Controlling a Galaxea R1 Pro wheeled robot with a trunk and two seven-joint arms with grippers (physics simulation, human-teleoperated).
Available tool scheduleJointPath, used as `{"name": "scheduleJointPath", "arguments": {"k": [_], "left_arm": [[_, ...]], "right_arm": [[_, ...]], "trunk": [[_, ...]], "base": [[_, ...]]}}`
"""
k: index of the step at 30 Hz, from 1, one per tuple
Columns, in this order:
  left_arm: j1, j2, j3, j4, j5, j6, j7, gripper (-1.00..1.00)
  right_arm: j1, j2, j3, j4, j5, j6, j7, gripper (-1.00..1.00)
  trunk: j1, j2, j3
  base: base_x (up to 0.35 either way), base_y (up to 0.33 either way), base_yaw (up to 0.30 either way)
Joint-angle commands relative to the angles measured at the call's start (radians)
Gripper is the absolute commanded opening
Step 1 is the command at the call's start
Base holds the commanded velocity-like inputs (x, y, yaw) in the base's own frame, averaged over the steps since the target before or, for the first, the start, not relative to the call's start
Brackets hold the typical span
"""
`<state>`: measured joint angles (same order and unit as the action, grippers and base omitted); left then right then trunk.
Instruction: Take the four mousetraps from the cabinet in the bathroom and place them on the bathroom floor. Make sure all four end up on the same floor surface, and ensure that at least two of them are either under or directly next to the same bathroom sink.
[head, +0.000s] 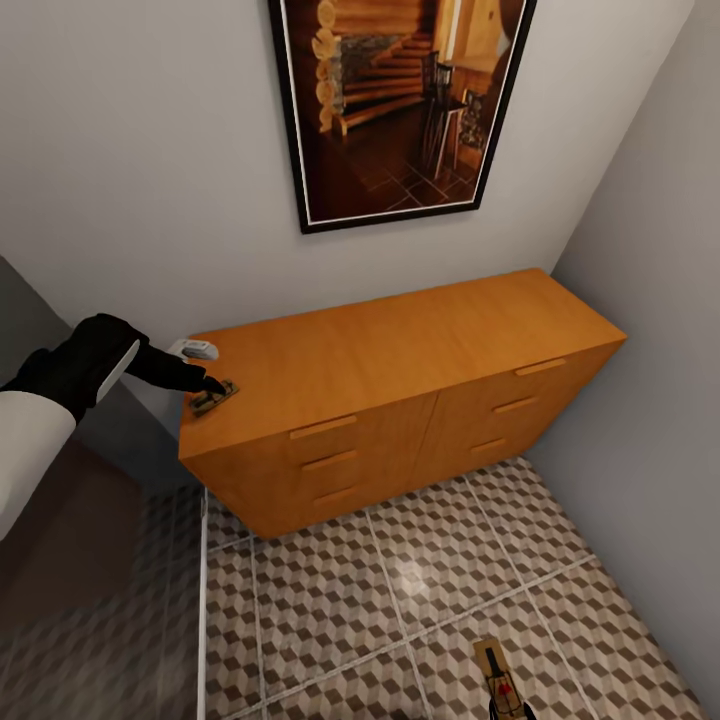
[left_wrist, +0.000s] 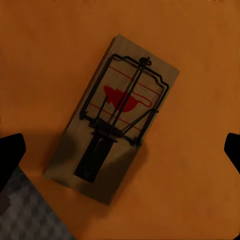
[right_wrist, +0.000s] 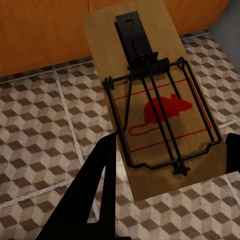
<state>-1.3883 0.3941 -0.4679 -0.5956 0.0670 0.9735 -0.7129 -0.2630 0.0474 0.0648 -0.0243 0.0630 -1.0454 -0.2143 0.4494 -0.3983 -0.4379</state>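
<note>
Right gripper (right_wrist: 170, 165) sits clamped on one mousetrap (right_wrist: 155, 95), low over the bathroom floor (head: 400, 600) at 6 o'clock in head view. Left gripper (left_wrist: 120, 150), fingers spread, hovers above a second trap (left_wrist: 112, 117) at the cabinet (head: 400, 350) top's 9 o'clock corner. We judge pickup is next: descend, close. Left arm reaches in from the left.

Before you stands the wide orange-brown wooden cabinet (head: 400, 380), its flat top carrying one tan wooden mousetrap with dark wire parts (head: 213, 397) at the left front corner. Below, the cube-patterned tiled bathroom floor (head: 400, 590).
</note>
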Motion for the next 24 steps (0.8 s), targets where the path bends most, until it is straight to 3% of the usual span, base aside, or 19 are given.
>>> {"name": "scheduleJointPath", "arguments": {"k": [1, 24], "left_arm": [[-0.001, 0.002, -0.006, -0.001, 0.007, 0.005, 0.001, 1.00], [0.015, 0.000, -0.006, -0.002, 0.007, 0.004, 0.001, 1.00]], "right_arm": [[-0.001, 0.000, 0.006, 0.001, 0.005, -0.002, -0.010, -1.00], [-0.001, 0.000, 0.006, 0.001, 0.005, -0.002, -0.010, -1.00]], "trunk": [[0.001, -0.002, -0.002], [0.001, -0.002, -0.002]], "base": [[0.026, 0.000, 0.000], [0.002, 0.000, 0.000]]}}
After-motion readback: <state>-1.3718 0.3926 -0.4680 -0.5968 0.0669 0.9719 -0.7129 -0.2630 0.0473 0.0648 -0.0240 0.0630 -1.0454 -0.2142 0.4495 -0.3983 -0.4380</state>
